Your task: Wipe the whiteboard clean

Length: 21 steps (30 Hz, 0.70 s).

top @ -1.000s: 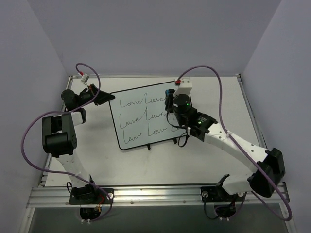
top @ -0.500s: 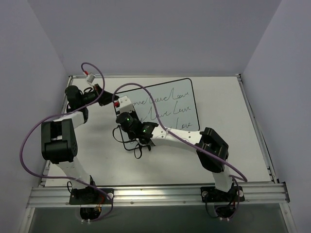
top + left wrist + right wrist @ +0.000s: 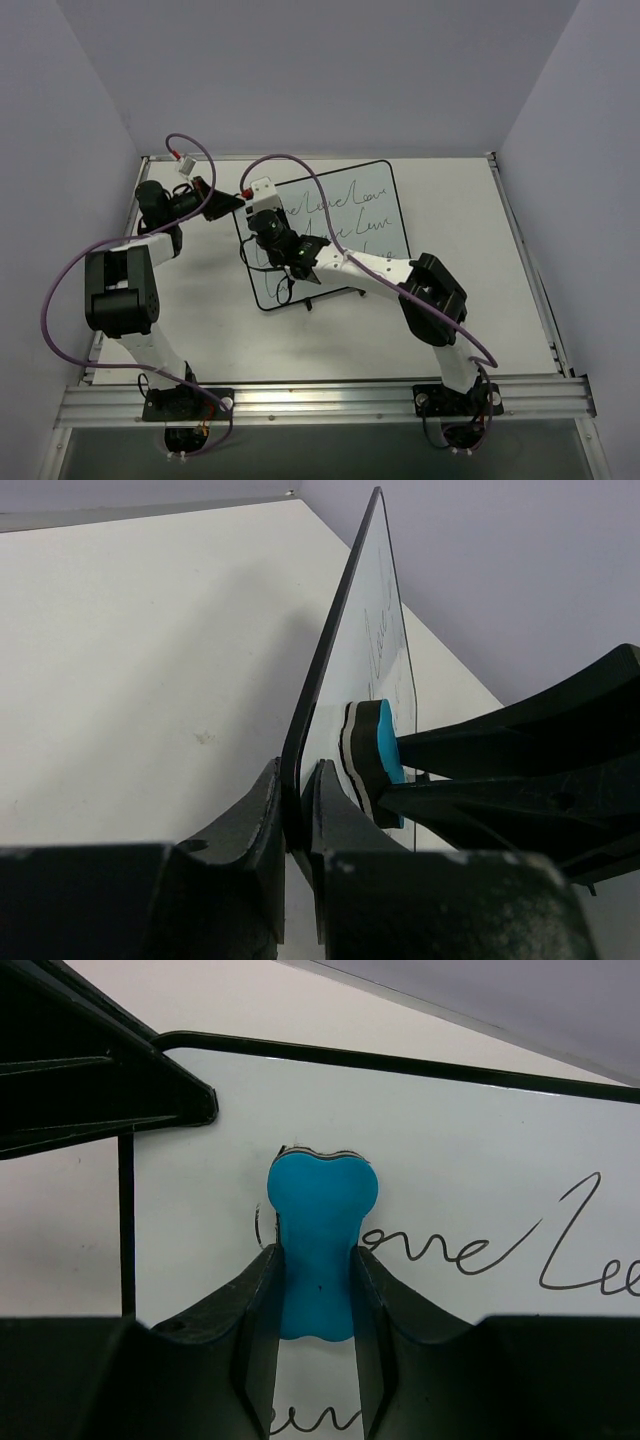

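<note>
**Blue eraser pressed on the whiteboard, both end effectors gripping**

Pale lilac walls (image 3: 300,70) close the scene on three sides, and below them lies a white counter (image 3: 455,215). On this counter rests the whiteboard (image 3: 382,212), a white sheet with a thin black frame and rounded corners. It sits a little rotated, and the counter shows on all sides of it. Lines of dark cursive writing (image 3: 455,1250) cross its surface.

At one corner of the whiteboard, on the side of the left arm, is the left end effector (image 3: 222,203). In the left wrist view this end effector (image 3: 297,785) has its two fingers closed nearly together, and the black edge of the whiteboard (image 3: 345,670) is clamped between them. The board is seen there at a steep slant, as a narrow wedge.

The right arm reaches across the whiteboard, and the right end effector (image 3: 258,212) is over the same corner, just beside the left one. In the right wrist view its fingers (image 3: 262,1290) are partly closed on a blue eraser (image 3: 322,1210), one finger at each side of the narrow middle. The eraser lies on the white surface at the start of the upper line of writing, near the frame. From the left wrist view the eraser (image 3: 378,760) touches the face of the whiteboard with its dark pad.

Purple cables (image 3: 58,290) loop from both arms above the counter.
</note>
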Each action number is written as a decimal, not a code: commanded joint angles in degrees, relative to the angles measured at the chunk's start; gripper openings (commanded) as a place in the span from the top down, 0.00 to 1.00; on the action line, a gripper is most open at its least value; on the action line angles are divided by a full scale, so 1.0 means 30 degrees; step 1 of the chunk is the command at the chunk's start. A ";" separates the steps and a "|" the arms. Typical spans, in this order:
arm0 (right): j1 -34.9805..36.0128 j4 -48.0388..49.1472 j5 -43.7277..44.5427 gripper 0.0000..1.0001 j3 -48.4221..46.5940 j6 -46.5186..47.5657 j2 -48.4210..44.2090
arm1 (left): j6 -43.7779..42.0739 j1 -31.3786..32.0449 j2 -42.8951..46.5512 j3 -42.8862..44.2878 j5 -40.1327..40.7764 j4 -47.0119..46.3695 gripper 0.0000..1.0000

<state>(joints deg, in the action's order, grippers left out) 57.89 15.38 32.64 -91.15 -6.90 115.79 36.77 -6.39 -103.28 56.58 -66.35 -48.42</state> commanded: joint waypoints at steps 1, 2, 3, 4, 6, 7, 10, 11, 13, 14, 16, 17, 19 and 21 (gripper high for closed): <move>-0.1362 0.0908 0.0545 1.00 0.1436 0.0834 -0.0682 | -0.4639 0.0344 0.1087 -0.0548 -0.0531 -0.1000 0.98; -0.1569 0.1200 0.0429 1.00 0.1758 0.0747 -0.0918 | -0.4902 0.0344 0.1146 -0.0548 -0.0444 -0.0765 0.98; -0.1832 0.1377 0.0195 1.00 0.2139 0.0717 -0.1181 | -0.5282 0.0344 0.1205 -0.0548 -0.0414 -0.0328 0.98; -0.2067 0.1523 0.0077 1.00 0.2839 0.0659 -0.1590 | -0.5401 0.0344 0.1322 -0.0548 -0.0385 -0.0208 0.98; -0.2712 0.1700 -0.0041 1.00 0.3312 0.0454 -0.1944 | -0.5752 0.0344 0.1439 -0.0577 -0.0326 0.0056 0.98; -0.2830 0.1759 -0.0244 1.00 0.3575 0.0453 -0.2177 | -0.5899 0.0373 0.1527 -0.0578 -0.0268 0.0260 0.98; -0.2861 0.1001 -0.0801 1.00 0.3083 0.0307 -0.2035 | -0.7040 0.0490 0.1937 -0.0520 0.0054 0.1577 0.98; -0.2715 0.0505 -0.0919 1.00 0.2471 0.0190 -0.1917 | -0.7420 0.0548 0.2054 -0.0461 0.0113 0.2045 0.98; -0.2072 0.0266 -0.1066 1.00 0.1911 0.0102 -0.1451 | -0.8825 0.0811 0.2464 -0.0170 0.0463 0.3888 0.98; -0.1779 0.0062 -0.1067 1.00 0.1270 0.0101 -0.1215 | -0.9439 0.0929 0.2581 -0.0022 0.0639 0.4678 0.98; -0.0988 -0.0435 -0.0863 1.00 0.0418 0.0130 -0.0253 | -1.0965 0.1279 0.2904 0.0212 0.1136 0.6615 0.98; -0.0753 -0.0525 -0.0717 1.00 -0.0311 0.0131 0.0073 | -1.1520 0.1397 0.2934 0.0271 0.1255 0.7403 0.98; -0.0052 -0.0585 -0.0715 1.00 -0.0756 0.0101 0.0804 | -1.1643 0.1486 0.2876 0.0360 0.1315 0.7645 0.98; 0.0331 -0.0351 -0.0802 1.00 -0.0875 -0.0103 0.1042 | -1.1643 0.1487 0.2817 0.0389 0.1256 0.7675 0.98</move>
<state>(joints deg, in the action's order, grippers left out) 56.27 16.78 31.27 -92.90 -6.33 115.24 19.18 -5.48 -95.44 56.97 -62.76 -26.89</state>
